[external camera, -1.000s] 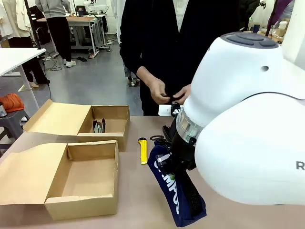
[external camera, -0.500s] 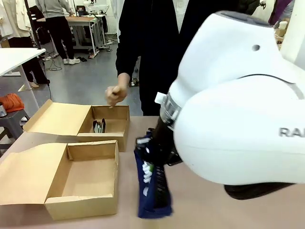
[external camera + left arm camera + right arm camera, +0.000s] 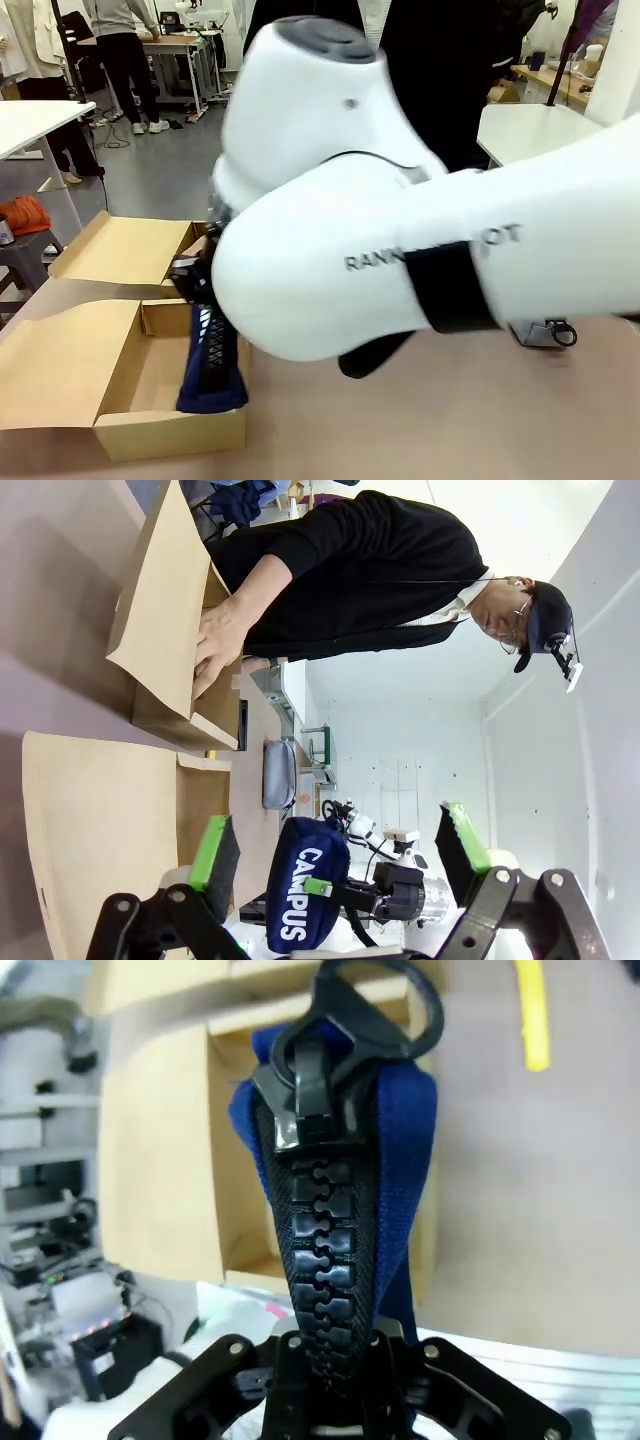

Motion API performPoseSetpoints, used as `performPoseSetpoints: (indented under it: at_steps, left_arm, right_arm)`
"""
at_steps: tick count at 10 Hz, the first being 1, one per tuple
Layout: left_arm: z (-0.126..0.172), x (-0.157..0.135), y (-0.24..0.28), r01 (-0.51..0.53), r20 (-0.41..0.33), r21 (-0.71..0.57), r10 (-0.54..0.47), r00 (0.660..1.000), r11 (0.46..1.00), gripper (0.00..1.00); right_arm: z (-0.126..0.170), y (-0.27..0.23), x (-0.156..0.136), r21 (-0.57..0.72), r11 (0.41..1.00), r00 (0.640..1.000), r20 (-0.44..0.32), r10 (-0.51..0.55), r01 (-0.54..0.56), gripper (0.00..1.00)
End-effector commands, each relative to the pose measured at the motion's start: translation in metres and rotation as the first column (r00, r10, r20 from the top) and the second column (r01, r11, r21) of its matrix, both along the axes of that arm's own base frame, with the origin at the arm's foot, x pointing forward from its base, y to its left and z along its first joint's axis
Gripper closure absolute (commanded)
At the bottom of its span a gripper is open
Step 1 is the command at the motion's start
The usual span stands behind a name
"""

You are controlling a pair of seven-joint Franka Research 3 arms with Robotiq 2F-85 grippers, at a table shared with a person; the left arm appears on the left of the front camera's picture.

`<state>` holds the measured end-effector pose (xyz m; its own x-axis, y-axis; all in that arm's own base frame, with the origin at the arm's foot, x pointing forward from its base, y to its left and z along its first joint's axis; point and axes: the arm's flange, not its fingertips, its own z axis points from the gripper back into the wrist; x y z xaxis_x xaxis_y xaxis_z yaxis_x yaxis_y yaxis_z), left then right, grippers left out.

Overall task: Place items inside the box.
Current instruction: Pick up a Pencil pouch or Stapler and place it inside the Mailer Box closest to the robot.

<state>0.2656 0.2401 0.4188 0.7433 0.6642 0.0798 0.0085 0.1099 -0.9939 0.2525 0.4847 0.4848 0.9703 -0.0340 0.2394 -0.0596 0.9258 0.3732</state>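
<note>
- The right arm [image 3: 400, 250] reaches from the right of the front view across to the left half, and its white body covers about a third of the frame.
- The right fingers [image 3: 335, 1350] are clamped tight on the navy pouch [image 3: 210, 360]. In the right wrist view they pinch its upper end at the bottom centre of the frame.
- In that view the pouch hangs away from the fingers with its black zip [image 3: 320, 1230] facing the camera. The pull ring [image 3: 375, 1005] is at the top centre.
- In the front view the pouch hangs in the lower left, with its lower end over the open near box [image 3: 100, 390], close to that box's right wall. Whether it touches the box cannot be told.
- The left fingers [image 3: 337, 815] are spread wide with nothing between them. Their green pads [image 3: 212, 842] rise from the bottom of the left wrist view.
- Past them, at the lower centre of that view, the pouch shows its white "CAMPUS" lettering.
- The far box [image 3: 150, 250] sits open at middle left of the front view, just behind the near box.
- In the upper left of the left wrist view, the person's hand [image 3: 222, 640] is inside the far box.
- The yellow utility knife [image 3: 530, 1015] lies on the surface [image 3: 420, 430] in the upper right of the right wrist view, apart from both the box and the pouch.
</note>
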Motion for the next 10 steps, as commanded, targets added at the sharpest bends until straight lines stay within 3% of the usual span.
performPoseSetpoints:
  at_steps: [1, 2, 3, 6, 10]
  left_arm:
    - [0.0, -0.001, -0.002, -0.001, 0.028, -0.001, 0.001, 1.0, 1.0, 0.0]
    - [0.0, -0.001, -0.002, -0.001, 0.028, -0.001, 0.001, 1.0, 1.0, 0.0]
    - [0.0, -0.001, -0.002, -0.001, 0.028, -0.001, 0.001, 1.0, 1.0, 0.0]
    - [0.0, -0.001, -0.002, -0.001, 0.028, -0.001, 0.001, 1.0, 1.0, 0.0]
    - [0.0, -0.001, -0.002, -0.001, 0.028, -0.001, 0.001, 1.0, 1.0, 0.0]
  right_arm:
    - [0.005, -0.005, -0.003, 0.0, 1.0, 1.0, 0.017, -0.009, 0.009, 0.94]
    - [0.009, -0.006, -0.009, 0.09, 0.995, 0.996, 0.078, -0.049, 0.042, 0.94]
    - [0.006, 0.011, 0.003, 0.074, 0.989, 0.985, 0.108, -0.135, 0.128, 0.94]
    - [-0.009, 0.068, 0.042, 0.057, 0.991, 0.991, 0.052, -0.125, 0.122, 0.94]
    - [-0.048, 0.109, 0.06, 0.006, 0.997, 0.997, 0.004, -0.075, 0.075, 0.94]
